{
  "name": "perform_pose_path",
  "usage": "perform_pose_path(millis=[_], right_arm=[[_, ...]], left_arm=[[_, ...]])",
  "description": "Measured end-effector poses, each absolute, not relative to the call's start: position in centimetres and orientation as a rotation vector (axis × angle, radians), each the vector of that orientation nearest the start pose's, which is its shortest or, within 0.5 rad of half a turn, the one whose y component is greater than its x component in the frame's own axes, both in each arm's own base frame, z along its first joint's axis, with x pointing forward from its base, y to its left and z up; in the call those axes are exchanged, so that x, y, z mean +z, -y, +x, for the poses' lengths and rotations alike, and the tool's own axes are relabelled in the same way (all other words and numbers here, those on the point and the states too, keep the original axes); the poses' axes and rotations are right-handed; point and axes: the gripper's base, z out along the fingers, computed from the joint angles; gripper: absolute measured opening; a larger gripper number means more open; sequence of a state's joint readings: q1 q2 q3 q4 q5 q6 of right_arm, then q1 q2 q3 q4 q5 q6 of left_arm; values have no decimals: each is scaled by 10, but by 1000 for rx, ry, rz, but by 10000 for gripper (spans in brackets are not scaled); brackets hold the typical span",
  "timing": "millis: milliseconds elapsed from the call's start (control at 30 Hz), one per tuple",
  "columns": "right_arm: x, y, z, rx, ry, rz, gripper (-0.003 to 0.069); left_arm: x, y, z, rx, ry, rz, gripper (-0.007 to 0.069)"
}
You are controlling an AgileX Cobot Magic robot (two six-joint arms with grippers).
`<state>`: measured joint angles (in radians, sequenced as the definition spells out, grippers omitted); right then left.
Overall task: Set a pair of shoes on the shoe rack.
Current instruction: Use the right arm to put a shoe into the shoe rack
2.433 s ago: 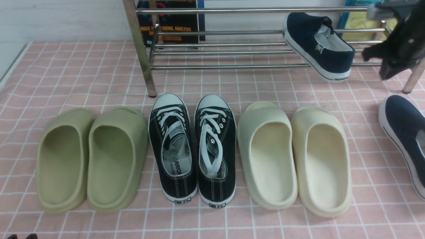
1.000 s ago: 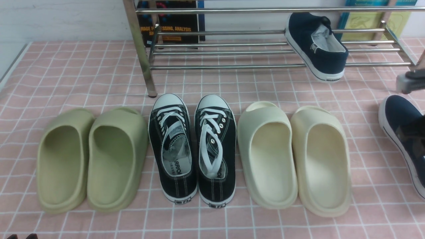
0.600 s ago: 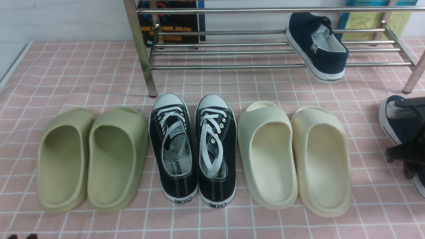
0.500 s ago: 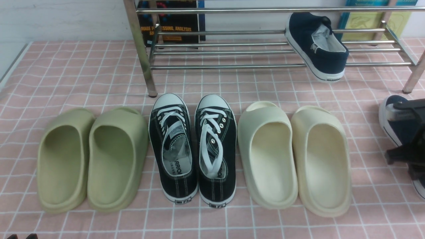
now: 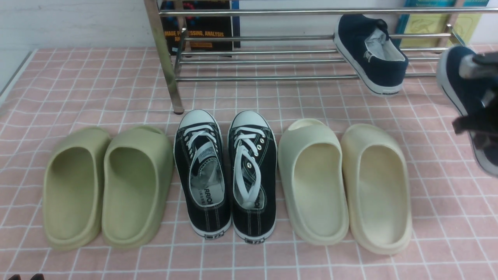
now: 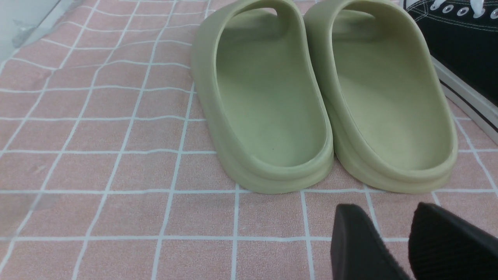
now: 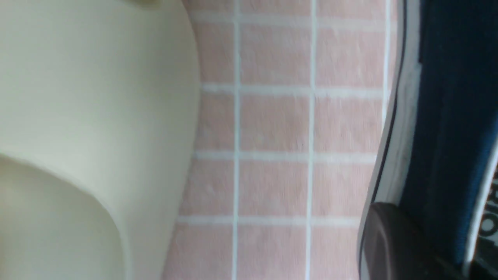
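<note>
At the far left, low over the pink checked surface (image 5: pixel 97 85): left pincer (image 6: pixel 391 219), fingers slightly apart, nothing between them. The green slides (image 5: pixel 107 186) sit just ahead of it.

Centre of the row: black lace-up sneakers (image 5: pixel 225 175), then cream slides (image 5: pixel 344 182), both pairs flat and side by side. They are not the task's things.

Behind the row: shoe rack (image 5: pixel 253 77), thin chrome bars. Toward its right end is the first navy shoe (image 5: pixel 358 42), lying askew on the lower bars with its heel hanging over the front bar.

Far right, partly out of frame: right pincer (image 5: pixel 477 97) clamped on the second navy shoe (image 5: pixel 453 74), which is held clear of the surface, toe toward the rack. The wrist view shows one finger (image 7: pixel 389 241) pressed against the white sole edge.

Risks, as I judge them:
- The grip sits on one side wall, so soft canvas may flex and let the shoe swing or slip during the carry.
- The first shoe is poorly seated, and a nudge from the incoming toe could tip it off the front bar.
- The bars are narrow and slick, so a sole set down crooked may slide or drop between them.
</note>
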<state>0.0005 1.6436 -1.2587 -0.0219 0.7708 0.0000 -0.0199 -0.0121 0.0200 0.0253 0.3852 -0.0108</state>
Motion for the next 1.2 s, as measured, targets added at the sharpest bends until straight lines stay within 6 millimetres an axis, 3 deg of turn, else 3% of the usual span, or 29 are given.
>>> perform_pose_path(millis=[33, 200, 267, 300, 367, 600, 800, 1033, 1200], right_arm=[[270, 1, 351, -25, -2635, -16, 12], [271, 0, 407, -29, -2569, -75, 12], [269, 0, 417, -32, -2565, -84, 12], [267, 0, 438, -33, -2554, -88, 12], [265, -1, 454, -25, -2542, -85, 12], [259, -6, 498, 42, -2506, -96, 12], [251, -12, 515, 128, -2501, -101, 12], [250, -14, 519, 154, -2485, -133, 23], [252, -14, 521, 159, -2458, -137, 122]], left_arm=[[172, 0, 52, 4, -1876, 24, 240], [172, 0, 52, 4, -1876, 24, 240], [172, 0, 52, 4, -1876, 24, 240], [172, 0, 52, 4, -1876, 24, 240], [172, 0, 52, 4, -1876, 24, 240], [172, 0, 52, 4, -1876, 24, 240], [172, 0, 52, 4, -1876, 24, 240], [172, 0, 52, 4, -1876, 24, 240], [172, 0, 52, 4, -1876, 24, 240]])
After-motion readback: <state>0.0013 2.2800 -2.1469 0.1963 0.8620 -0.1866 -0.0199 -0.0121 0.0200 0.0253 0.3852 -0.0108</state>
